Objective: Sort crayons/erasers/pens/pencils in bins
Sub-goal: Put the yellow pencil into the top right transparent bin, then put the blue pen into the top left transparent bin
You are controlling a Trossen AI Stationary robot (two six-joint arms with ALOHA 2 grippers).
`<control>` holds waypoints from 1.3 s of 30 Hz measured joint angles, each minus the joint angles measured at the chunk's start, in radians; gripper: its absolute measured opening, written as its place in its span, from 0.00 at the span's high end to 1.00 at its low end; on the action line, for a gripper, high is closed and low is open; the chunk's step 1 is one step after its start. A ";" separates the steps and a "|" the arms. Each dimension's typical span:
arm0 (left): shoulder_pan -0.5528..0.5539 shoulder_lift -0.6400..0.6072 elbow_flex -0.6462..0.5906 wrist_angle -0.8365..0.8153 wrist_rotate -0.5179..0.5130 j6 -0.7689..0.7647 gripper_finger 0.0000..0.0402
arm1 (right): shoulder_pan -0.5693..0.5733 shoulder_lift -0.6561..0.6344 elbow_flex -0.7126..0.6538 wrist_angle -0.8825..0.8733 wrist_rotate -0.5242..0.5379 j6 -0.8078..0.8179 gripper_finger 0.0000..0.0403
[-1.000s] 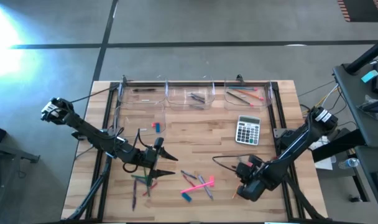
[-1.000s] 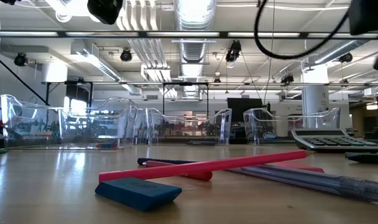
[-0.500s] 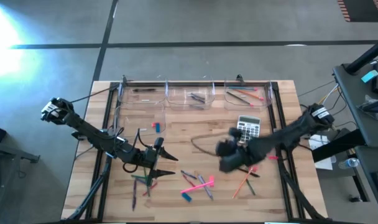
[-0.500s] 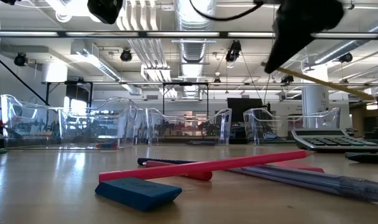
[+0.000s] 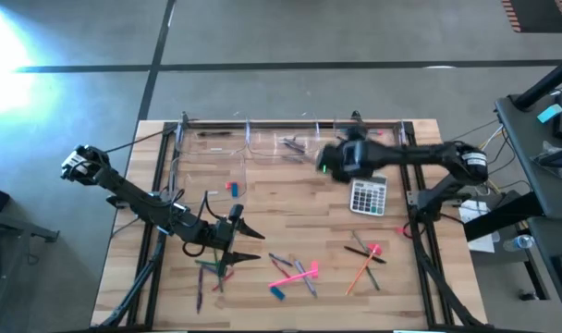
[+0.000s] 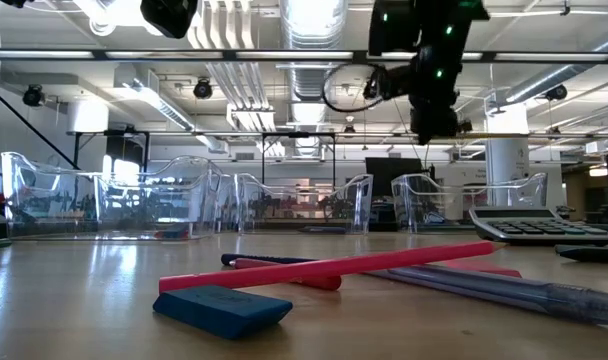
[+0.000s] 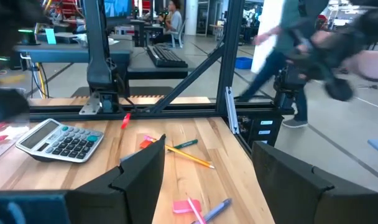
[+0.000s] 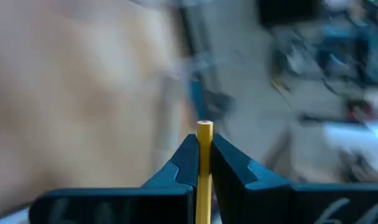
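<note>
Presently: right gripper (image 8: 202, 163), fingers pinched on a thin yellow pencil (image 8: 204, 155), raised by the clear plastic bins (image 5: 290, 141) beside the grey calculator (image 5: 368, 195). Left gripper (image 5: 247, 244), fingers spread apart, near loose sticks at the table's front.

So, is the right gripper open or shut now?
Shut. In the right wrist view, the right gripper has its two fingers pressed against a yellow pencil that stands between them.

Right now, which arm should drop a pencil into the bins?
The right arm: its fingers are shut on a yellow pencil near the bins at the back. The left gripper is open and empty, far from them.
</note>
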 joint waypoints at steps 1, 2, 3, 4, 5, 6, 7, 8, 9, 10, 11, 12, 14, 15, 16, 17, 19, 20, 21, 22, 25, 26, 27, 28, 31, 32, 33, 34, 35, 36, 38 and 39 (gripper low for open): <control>0.000 0.000 0.000 0.000 0.000 0.000 0.43 | -0.050 0.000 0.000 0.007 0.012 -0.022 0.95; 0.000 0.000 0.000 -0.001 0.000 0.000 0.43 | -0.101 0.000 0.000 0.016 0.009 -0.037 0.95; 0.000 0.000 0.000 -0.003 0.000 0.000 0.43 | -0.151 0.000 -0.001 0.024 -0.009 -0.052 0.95; 0.000 0.000 0.000 -0.003 0.000 0.000 0.43 | -0.195 0.000 -0.002 0.031 -0.041 -0.059 0.95; 0.000 0.000 0.000 -0.004 0.000 0.004 0.43 | -0.239 0.000 -0.002 0.039 -0.075 -0.068 0.95; 0.000 0.000 0.000 -0.006 0.000 0.017 0.43 | -0.279 0.000 -0.004 0.052 -0.110 -0.080 0.95; 0.000 0.000 0.000 -0.007 0.000 0.024 0.43 | -0.314 0.000 -0.006 0.068 -0.145 -0.087 0.95; 0.000 0.000 0.000 -0.007 0.000 0.026 0.43 | -0.344 0.000 -0.008 0.081 -0.180 -0.093 0.95; 0.001 0.000 0.000 -0.008 0.000 0.027 0.43 | -0.370 0.000 -0.009 0.094 -0.212 -0.098 0.95; 0.004 0.000 0.000 -0.008 0.000 0.028 0.43 | -0.392 0.000 -0.009 0.112 -0.246 -0.110 0.95; 0.007 0.000 0.000 -0.007 0.000 0.035 0.43 | -0.408 0.000 -0.009 0.134 -0.287 -0.121 0.95; 0.007 0.000 0.000 -0.007 0.000 0.048 0.43 | -0.420 0.000 -0.010 0.159 -0.330 -0.138 0.95; 0.008 0.000 0.000 -0.007 -0.012 0.074 0.43 | -0.434 0.000 -0.014 0.209 -0.402 -0.165 0.92; 0.008 0.000 0.000 -0.007 -0.021 0.086 0.43 | -0.436 0.000 -0.015 0.234 -0.421 -0.183 0.91; 0.009 0.000 0.000 -0.006 -0.026 0.098 0.43 | -0.436 0.000 -0.016 0.256 -0.427 -0.199 0.89; 0.009 0.000 0.002 -0.006 -0.034 0.102 0.43 | -0.436 0.000 -0.017 0.275 -0.427 -0.221 0.86; 0.011 0.000 0.009 -0.004 -0.046 0.104 0.43 | -0.436 0.000 -0.017 0.298 -0.427 -0.254 0.81; 0.014 0.000 0.012 -0.001 -0.047 0.105 0.43 | -0.436 0.000 -0.017 0.306 -0.427 -0.269 0.78; 0.015 0.000 0.018 -0.001 -0.047 0.106 0.43 | -0.436 0.000 -0.018 0.309 -0.426 -0.279 0.76; 0.016 -0.001 0.022 -0.002 -0.047 0.109 0.43 | -0.438 0.000 -0.018 0.313 -0.426 -0.292 0.73; 0.016 -0.001 0.037 -0.002 -0.048 0.148 0.43 | -0.439 0.000 -0.018 0.316 -0.401 -0.301 0.66; 0.016 -0.001 0.039 -0.002 -0.048 0.153 0.43 | -0.439 0.000 -0.018 0.316 -0.395 -0.299 0.64; 0.016 -0.001 0.041 -0.002 -0.048 0.156 0.43 | -0.439 0.000 -0.018 0.313 -0.393 -0.293 0.62; 0.016 -0.001 0.041 -0.005 -0.048 0.158 0.43 | -0.437 -0.002 -0.018 0.305 -0.392 -0.285 0.60; 0.016 -0.004 0.048 -0.007 -0.049 0.197 0.43 | -0.412 -0.020 -0.015 0.255 -0.391 -0.238 0.57; 0.016 -0.005 0.049 -0.007 -0.049 0.210 0.43 | -0.400 -0.031 -0.012 0.235 -0.399 -0.218 0.57; 0.016 -0.005 0.050 -0.008 -0.049 0.225 0.43 | -0.386 -0.043 -0.009 0.211 -0.411 -0.199 0.57; 0.016 -0.005 0.050 -0.008 -0.049 0.238 0.43 | -0.371 -0.058 -0.008 0.188 -0.429 -0.176 0.57; 0.016 -0.005 0.050 -0.009 -0.049 0.254 0.43 | -0.354 -0.073 -0.008 0.162 -0.448 -0.150 0.57; 0.018 -0.005 0.048 -0.012 -0.051 0.263 0.43 | -0.334 -0.092 -0.009 0.140 -0.467 -0.123 0.57; 0.022 -0.005 0.048 -0.023 -0.057 0.263 0.43 | -0.289 -0.133 -0.012 0.100 -0.513 -0.059 0.56; 0.024 -0.005 0.048 -0.024 -0.065 0.257 0.43 | -0.260 -0.153 -0.014 0.080 -0.532 -0.026 0.56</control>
